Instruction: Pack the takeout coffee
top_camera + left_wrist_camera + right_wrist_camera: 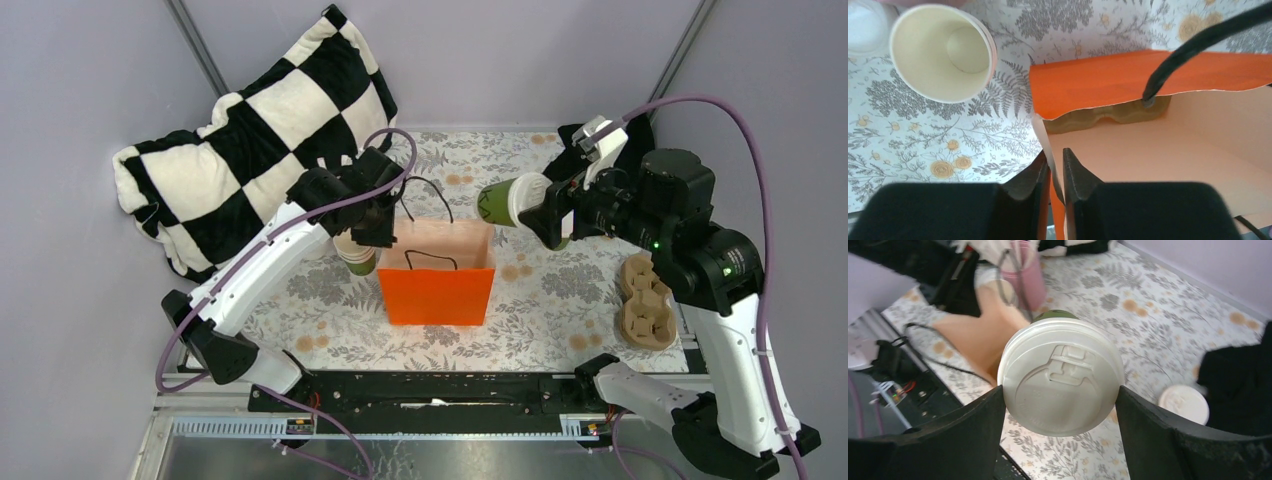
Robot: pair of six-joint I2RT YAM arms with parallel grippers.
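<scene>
My right gripper [535, 215] is shut on a green paper cup with a white lid [503, 200] and holds it tipped sideways in the air, above and right of the orange paper bag [436, 285]. In the right wrist view the lid [1063, 382] sits between my two fingers [968, 440]. A second lidded cup [1184, 402] stands on the table below. My left gripper [378, 232] is shut on the bag's left wall [1048, 145], pinching the paper edge between its fingers [1078, 175]. The bag stands open with its black handles [1193, 45] up.
A stack of lidless green cups [356, 257] stands just left of the bag and also shows in the left wrist view [943, 52]. A pink cup of sticks [1028, 272] is left of the bag. Cardboard cup carriers [645, 300] lie at the right. A checkered pillow [260, 130] is at the back left.
</scene>
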